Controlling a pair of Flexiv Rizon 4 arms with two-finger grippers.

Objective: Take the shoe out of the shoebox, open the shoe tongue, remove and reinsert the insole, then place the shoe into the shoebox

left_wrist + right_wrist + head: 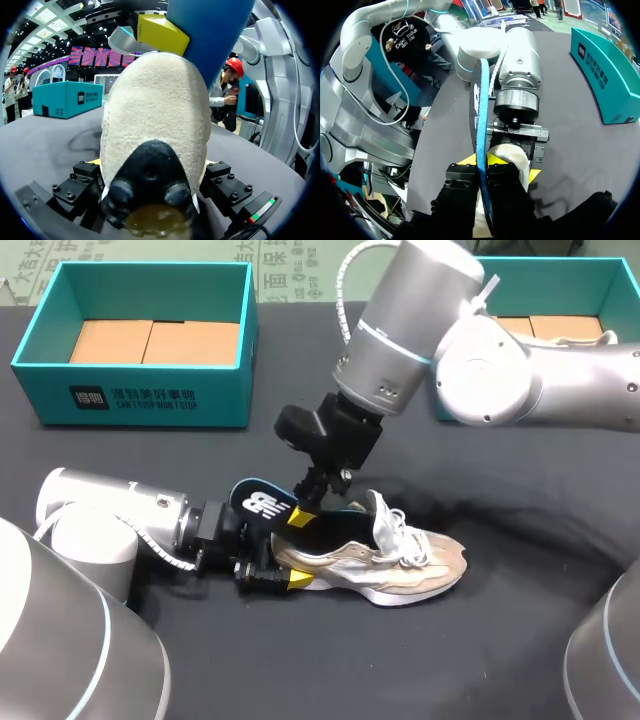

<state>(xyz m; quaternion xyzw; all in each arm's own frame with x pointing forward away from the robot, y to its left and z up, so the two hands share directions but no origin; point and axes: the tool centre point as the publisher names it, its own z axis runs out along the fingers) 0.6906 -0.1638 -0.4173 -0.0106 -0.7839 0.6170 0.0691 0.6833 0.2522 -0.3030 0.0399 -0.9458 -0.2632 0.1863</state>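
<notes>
HEEL HELD, INSOLE HALF OUT. My left fingers (pixel 282 562) are closed on the heel of the pale shoe (pixel 405 560), one finger on each side, holding it down on the black table (pixel 480 660). The shoe lies on its sole with its long axis across the table, heel toward my left arm and toe pointing to my right.

My right arm reaches in from the far right and comes down over the heel end. There my right fingers (pixel 305 512) are pinched tight on the dark blue insole (pixel 262 505), one on each flat face. The insole stands tilted. Its fore end appears to sit inside the shoe's mouth, and its heel end is up and out, leaning back over the collar toward my left arm. From the right wrist it shows edge-on, running straight ahead from the fingers, in line with the shoe's length.

Whichever way the insole goes next, I judge it must travel along that axis, with the left hold as anchor. The teal shoebox (pixel 130 390) sits well apart at the table's far left, and a second box (pixel 590 285) is behind my right arm.
</notes>
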